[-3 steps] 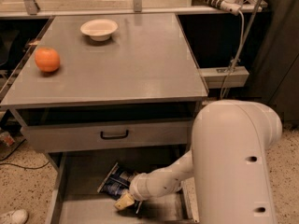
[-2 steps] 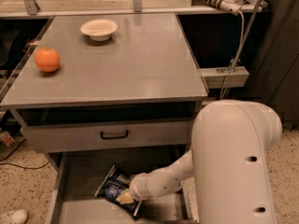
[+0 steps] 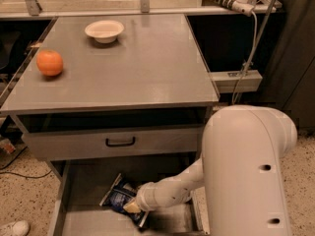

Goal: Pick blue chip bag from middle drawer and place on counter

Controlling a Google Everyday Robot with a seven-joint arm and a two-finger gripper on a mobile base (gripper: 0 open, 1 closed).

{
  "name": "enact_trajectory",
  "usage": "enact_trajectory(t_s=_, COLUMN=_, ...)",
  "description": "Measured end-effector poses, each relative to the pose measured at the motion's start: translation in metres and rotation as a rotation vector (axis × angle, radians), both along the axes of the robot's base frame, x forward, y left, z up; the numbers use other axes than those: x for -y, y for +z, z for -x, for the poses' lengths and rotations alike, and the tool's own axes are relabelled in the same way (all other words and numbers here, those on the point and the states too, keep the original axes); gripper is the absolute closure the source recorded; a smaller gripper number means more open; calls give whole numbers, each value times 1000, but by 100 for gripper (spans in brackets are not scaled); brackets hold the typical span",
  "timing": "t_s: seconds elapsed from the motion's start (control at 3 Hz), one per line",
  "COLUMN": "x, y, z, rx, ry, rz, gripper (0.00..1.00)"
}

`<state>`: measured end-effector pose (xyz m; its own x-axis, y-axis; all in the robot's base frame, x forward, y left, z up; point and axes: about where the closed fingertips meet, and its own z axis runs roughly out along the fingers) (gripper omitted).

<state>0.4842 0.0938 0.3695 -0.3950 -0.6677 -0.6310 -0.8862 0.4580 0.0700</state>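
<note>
Camera view: middle drawer (image 3: 84,182) holds blue chip bag (image 3: 117,197), end effector (image 3: 132,207)

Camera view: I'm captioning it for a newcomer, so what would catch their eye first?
The bulky white robot arm fills the lower right, reaching down into the open grey metal middle drawer, where the gripper is at the crinkly dark-blue chip bag. On the flat grey metal counter above, a round orange fruit lies near the left edge and a shallow white bowl stands toward the back.
</note>
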Motion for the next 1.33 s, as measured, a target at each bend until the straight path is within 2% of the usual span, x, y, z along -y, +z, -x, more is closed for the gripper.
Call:
enact_trajectory(t_s=0.33, x=0, y=4, z=1, rx=-3, ry=-4, rz=1, gripper=100)
enact_trajectory(t_s=0.67, x=13, y=19, z=3, rx=12, ry=-59, rz=13, gripper=100)
enact_trajectory(t_s=1.0, x=43, y=41, z=15, rx=24, ry=-123, rz=20, gripper=100)
enact_trajectory(t_s=1.33, x=84, y=64, z=26, rx=47, ry=-217, rz=2, gripper=100)
